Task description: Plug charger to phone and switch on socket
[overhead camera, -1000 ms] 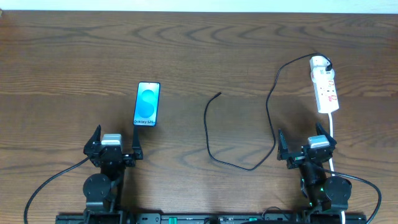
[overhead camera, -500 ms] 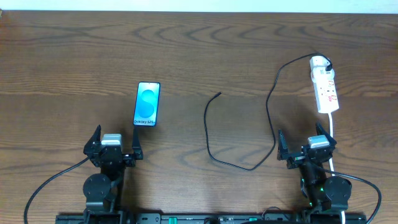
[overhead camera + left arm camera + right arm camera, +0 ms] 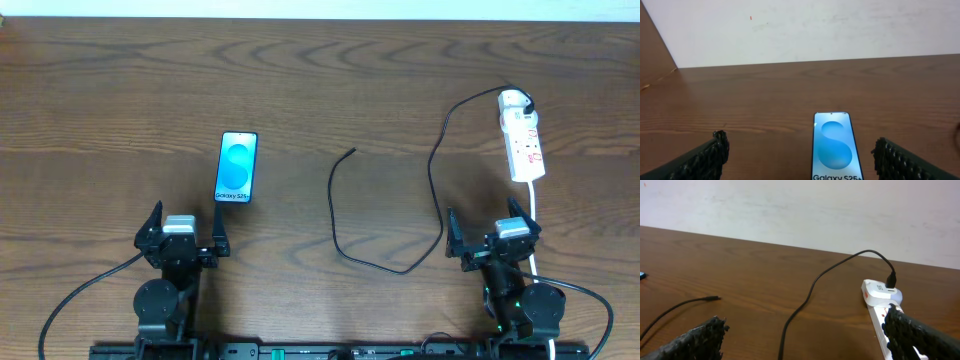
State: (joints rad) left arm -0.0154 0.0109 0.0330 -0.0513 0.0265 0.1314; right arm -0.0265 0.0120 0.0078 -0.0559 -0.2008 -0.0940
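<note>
The phone (image 3: 237, 167) lies flat at the left of the table, blue screen up; it also shows in the left wrist view (image 3: 835, 147). The charger, a thin black cable (image 3: 337, 215), loops across the middle with its free plug tip (image 3: 351, 151) bare on the wood, and its other end sits in the far end of the socket. The socket (image 3: 522, 140) is a white power strip with red markings at the right, also in the right wrist view (image 3: 879, 297). My left gripper (image 3: 186, 228) is open and empty just short of the phone. My right gripper (image 3: 484, 230) is open and empty near the socket's near end.
The strip's white cord (image 3: 535, 215) runs toward my right arm. Thick black robot cables (image 3: 80, 295) trail at the near edge on both sides. A pale wall stands behind the table's far edge (image 3: 805, 61).
</note>
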